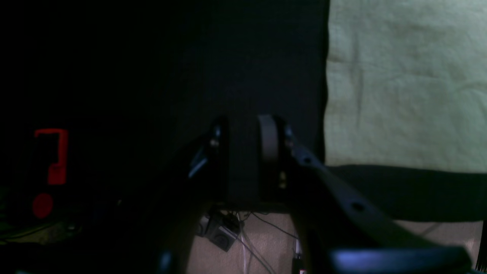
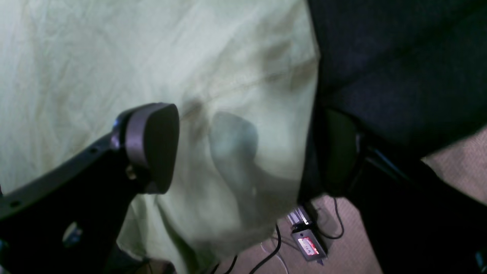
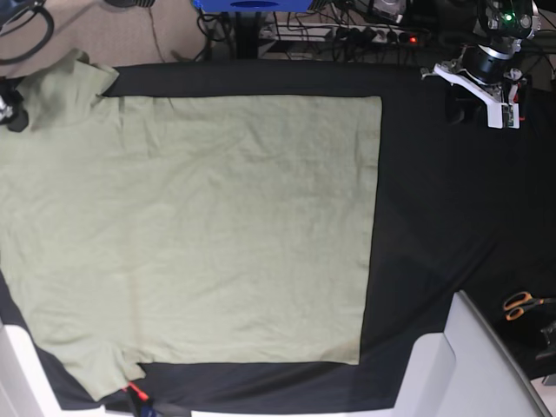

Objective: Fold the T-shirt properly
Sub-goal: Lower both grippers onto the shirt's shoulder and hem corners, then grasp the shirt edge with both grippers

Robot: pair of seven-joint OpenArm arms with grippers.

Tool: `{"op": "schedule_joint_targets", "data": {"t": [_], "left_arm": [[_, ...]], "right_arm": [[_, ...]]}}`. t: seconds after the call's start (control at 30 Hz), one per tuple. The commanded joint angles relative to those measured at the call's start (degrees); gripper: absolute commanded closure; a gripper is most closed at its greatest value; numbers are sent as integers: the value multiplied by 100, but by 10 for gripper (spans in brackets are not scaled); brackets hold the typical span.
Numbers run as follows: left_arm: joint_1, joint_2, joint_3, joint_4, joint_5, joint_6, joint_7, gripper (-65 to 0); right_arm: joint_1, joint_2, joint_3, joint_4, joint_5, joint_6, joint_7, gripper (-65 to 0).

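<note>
Over the T-shirt's [image 3: 217, 226] sleeve edge, my right claw [image 2: 243, 152] is hanging with its jaws spread wide and gripping nothing; pale green fabric is lying slack between the two pads. Beside the T-shirt's straight edge, my left claw [image 1: 243, 142] is hovering above the black table cloth [image 3: 434, 217], its pads parted only narrowly with nothing between them. The T-shirt itself is lying spread flat across the cloth, and the sleeve near my right claw is drooping past the table's rim.

I am judging the risks like this. If I am closing on that drooping sleeve, I may be pinching only one layer, or catching the black table cloth along with it and dragging both. With my left claw off the T-shirt, a lift from one side alone would be skewing the fold and wrinkling the body. Orange-handled scissors [image 3: 521, 304] are lying well clear of the T-shirt.

I am reading no writing anywhere: no label is showing on the T-shirt, and the red marks [image 1: 51, 156] beyond my left claw are too blurred.
</note>
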Motion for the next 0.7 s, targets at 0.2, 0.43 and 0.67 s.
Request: {"op": "schedule_joint_targets", "data": {"t": [0.2,0.43,0.67], "left_arm": [[-48,-21,28,-210,-44,-12,-101,-115],[-250,242,-8,-861,-404,-12,-118,-123],[-267,-65,28,-1591,-2031,-12,-136,-324]], "right_arm": [[-409,-122,-389,198,-8,3,-80,-521],[-453,-237,-723,330,0,3,-71,-324],[-445,-237,-732,313,0,3,-106,0]]}}
